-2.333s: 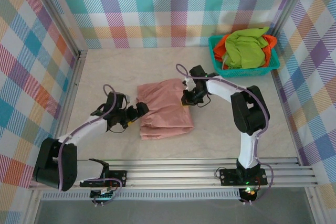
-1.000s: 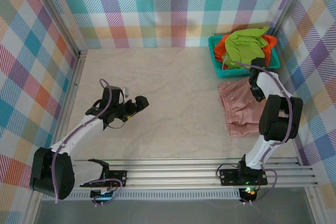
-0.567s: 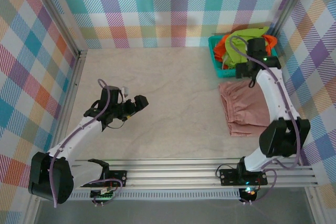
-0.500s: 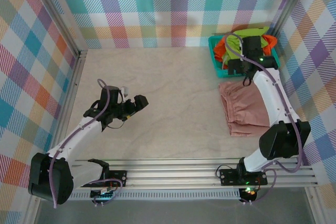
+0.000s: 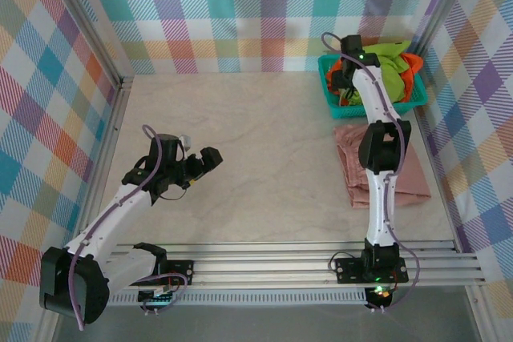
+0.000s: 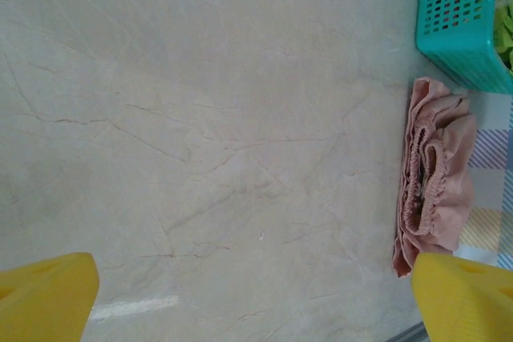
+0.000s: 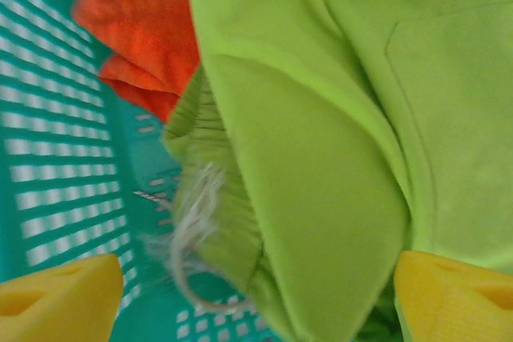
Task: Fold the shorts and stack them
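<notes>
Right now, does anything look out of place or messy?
Nothing spilled or damaged. The green shorts and orange shorts lie crumpled, unfolded, in the basket; the pink shorts sit folded on the table beside it.

The left arm (image 5: 108, 214) and right arm (image 5: 377, 198) have white links, black joints, purple cables. Fingertips (image 6: 46, 294) are yellow wedges. A green light (image 5: 377, 290) glows at the right base.

Beige marble-patterned tabletop (image 5: 264, 142), enclosed on three sides by pastel plaid fabric walls (image 5: 240, 6); aluminium extrusion rails (image 5: 272, 262) along near edge.
</notes>
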